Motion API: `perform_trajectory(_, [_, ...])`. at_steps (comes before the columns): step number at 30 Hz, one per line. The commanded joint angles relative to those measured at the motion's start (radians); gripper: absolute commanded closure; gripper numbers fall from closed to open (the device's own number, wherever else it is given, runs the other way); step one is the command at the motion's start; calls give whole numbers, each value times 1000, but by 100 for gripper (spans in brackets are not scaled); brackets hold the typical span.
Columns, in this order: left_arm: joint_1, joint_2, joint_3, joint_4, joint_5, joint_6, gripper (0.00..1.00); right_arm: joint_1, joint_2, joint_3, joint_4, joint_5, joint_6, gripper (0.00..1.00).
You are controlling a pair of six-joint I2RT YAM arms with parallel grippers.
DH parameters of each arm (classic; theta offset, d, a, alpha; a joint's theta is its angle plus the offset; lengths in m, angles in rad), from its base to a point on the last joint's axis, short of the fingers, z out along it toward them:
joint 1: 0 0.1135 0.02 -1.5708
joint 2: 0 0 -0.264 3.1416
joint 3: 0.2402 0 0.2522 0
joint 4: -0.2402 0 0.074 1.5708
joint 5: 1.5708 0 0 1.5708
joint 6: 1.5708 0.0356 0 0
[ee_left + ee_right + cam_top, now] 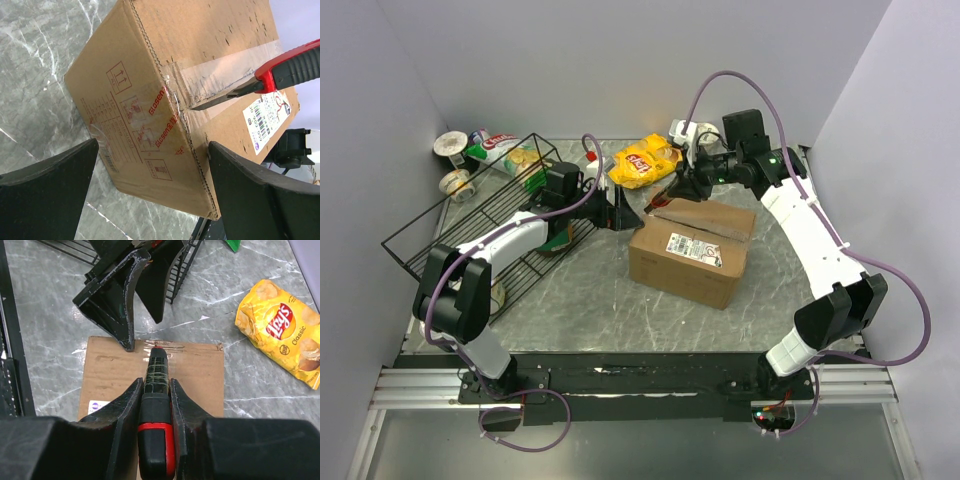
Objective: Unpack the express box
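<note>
The brown corrugated cardboard express box with a white label sits mid-table on the grey marbled table, with wrinkled clear tape along its top seam. The right gripper reaches over it from the far side and clamps a red-and-black utility knife, blade at the taped end edge. The left gripper stands spread wide at that end; whether it touches is unclear. A glossy yellow chip bag lies beyond, and a black wire basket stands to the left.
</note>
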Motion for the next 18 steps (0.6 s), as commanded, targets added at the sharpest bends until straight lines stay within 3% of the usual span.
perform_trajectory(1, [-5,22,-19,-17,-53,29,4,4,-18,19,-38,89,-70,100])
perform_trajectory(18, [-5,37,-11,-18,-65,29,4,-74,-11,83,-170,91,-145,100])
